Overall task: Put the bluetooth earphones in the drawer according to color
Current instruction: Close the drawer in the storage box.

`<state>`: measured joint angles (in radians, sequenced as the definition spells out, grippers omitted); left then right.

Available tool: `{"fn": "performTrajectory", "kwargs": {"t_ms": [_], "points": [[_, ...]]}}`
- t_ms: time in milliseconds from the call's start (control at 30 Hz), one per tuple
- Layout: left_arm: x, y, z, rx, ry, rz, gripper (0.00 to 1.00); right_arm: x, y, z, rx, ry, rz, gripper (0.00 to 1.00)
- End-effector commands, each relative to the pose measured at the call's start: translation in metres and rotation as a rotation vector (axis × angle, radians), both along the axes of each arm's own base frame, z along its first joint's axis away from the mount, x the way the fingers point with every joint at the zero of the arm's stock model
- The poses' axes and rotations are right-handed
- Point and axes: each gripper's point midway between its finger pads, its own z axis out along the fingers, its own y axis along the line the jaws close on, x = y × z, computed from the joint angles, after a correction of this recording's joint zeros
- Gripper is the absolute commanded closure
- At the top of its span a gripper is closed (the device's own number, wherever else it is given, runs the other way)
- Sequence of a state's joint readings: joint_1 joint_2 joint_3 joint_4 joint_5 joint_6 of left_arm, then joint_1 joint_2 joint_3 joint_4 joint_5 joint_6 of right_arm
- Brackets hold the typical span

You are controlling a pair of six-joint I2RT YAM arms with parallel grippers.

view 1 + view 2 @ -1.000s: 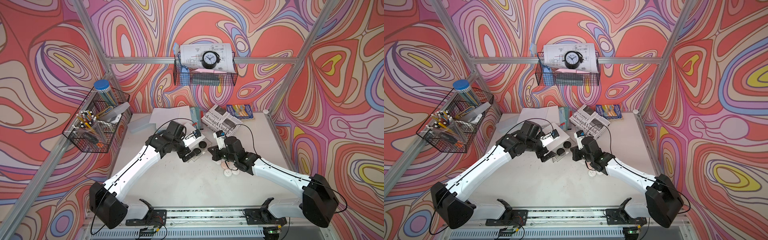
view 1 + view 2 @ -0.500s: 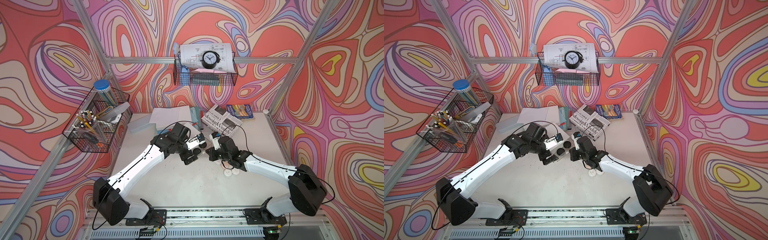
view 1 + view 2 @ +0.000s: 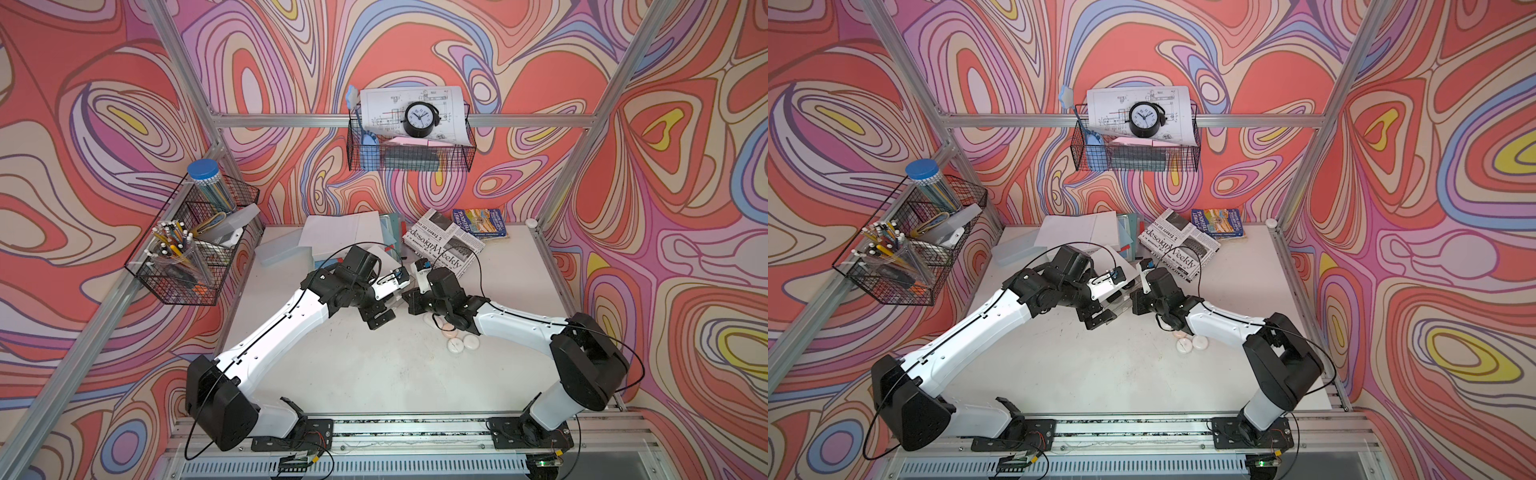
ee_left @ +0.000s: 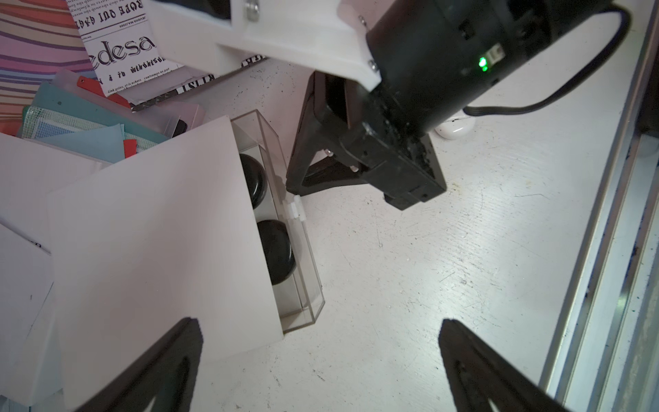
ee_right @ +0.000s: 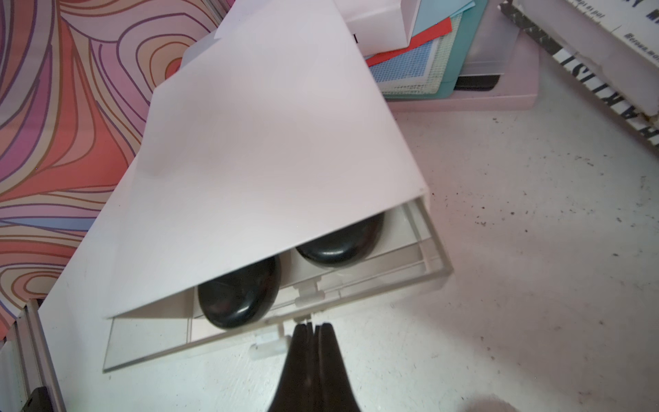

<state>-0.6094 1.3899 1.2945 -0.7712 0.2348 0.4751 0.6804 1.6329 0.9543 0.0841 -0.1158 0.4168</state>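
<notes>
A white drawer box point(image 5: 267, 160) stands at mid table, its top clear drawer point(image 5: 356, 296) partly out. In it lie two black earphones point(image 5: 239, 299) point(image 5: 342, 242), half hidden under the box top. My right gripper point(image 5: 310, 326) is shut and empty, its tips against the drawer front beside the small white handle point(image 5: 269, 344). My left gripper point(image 4: 319, 323) is open above bare table next to the box point(image 4: 153, 232). In both top views two white earphones point(image 3: 456, 344) point(image 3: 471, 341) and a pink one point(image 3: 448, 332) lie beside the right forearm. The drawer itself is hidden under the arms there.
A folded newspaper point(image 3: 442, 245) and a book point(image 3: 480, 222) lie at the back right. Papers and coloured folders point(image 3: 390, 232) are stacked behind the drawer box, with a clear plastic box point(image 3: 282, 251) at back left. Wire baskets point(image 3: 195, 249) point(image 3: 409, 153) hang on the walls.
My right gripper has moved left, away from the loose earphones, up to the drawer front. The left arm has swung right and further over the drawer box. The drawer shows less than before.
</notes>
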Motion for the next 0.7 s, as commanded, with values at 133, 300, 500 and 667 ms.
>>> {"fn": "performTrajectory", "kwargs": {"t_ms": [133, 300, 500, 667], "points": [[-0.004, 0.007, -0.006, 0.042, 0.007, 0.001, 0.01, 0.019, 0.017, 0.011, 0.075, -0.039, -0.024, 1.0], [-0.003, 0.008, -0.008, 0.052, 0.008, 0.002, 0.01, 0.026, 0.015, 0.009, 0.066, -0.045, -0.048, 1.0], [-0.003, 0.007, -0.008, 0.052, 0.006, 0.002, 0.01, 0.035, 0.01, 0.011, 0.065, -0.058, -0.077, 1.0], [0.0, 0.008, -0.007, 0.052, -0.003, 0.009, 0.01, 0.041, 0.009, 0.013, 0.078, -0.047, -0.07, 1.0]]}}
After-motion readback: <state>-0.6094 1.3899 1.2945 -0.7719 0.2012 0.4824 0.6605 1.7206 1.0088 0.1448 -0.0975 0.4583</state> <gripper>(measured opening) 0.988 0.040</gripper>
